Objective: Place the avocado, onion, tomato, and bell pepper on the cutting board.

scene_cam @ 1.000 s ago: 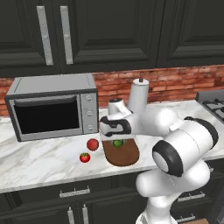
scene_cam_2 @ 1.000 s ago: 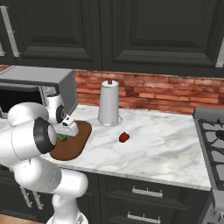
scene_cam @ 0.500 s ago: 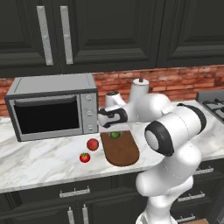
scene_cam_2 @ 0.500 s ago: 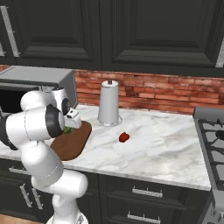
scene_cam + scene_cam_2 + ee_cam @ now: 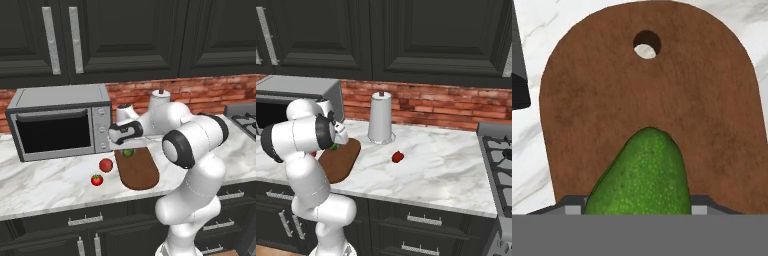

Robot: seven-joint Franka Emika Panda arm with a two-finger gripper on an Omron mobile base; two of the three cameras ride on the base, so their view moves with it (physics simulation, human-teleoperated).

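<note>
Looks to be the tail of the first placement: small round green avocado lying on the flat dark brown wooden oval cutting board, near the board's far end by the grey microwave. Remaining, by the look of it: two small red round items, one just beside the board's left edge and a smaller one a little nearer the table's front, plus a third red item well apart to the right, past the white paper towel roll.

Next move, as a judgement: lift clear of the board, then swing to the nearest red item and come down over it with the jaws spread wide enough to straddle it.

Gripper with its fingers around the avocado. In the hand view, pebbled green avocado sitting low and central, between the finger tips, with the brown board and its hanging hole behind. Cannot tell whether the jaws are spread or pinching the fruit: finger tips barely visible at either side of it, contact unclear.

White marble table carrying everything.
</note>
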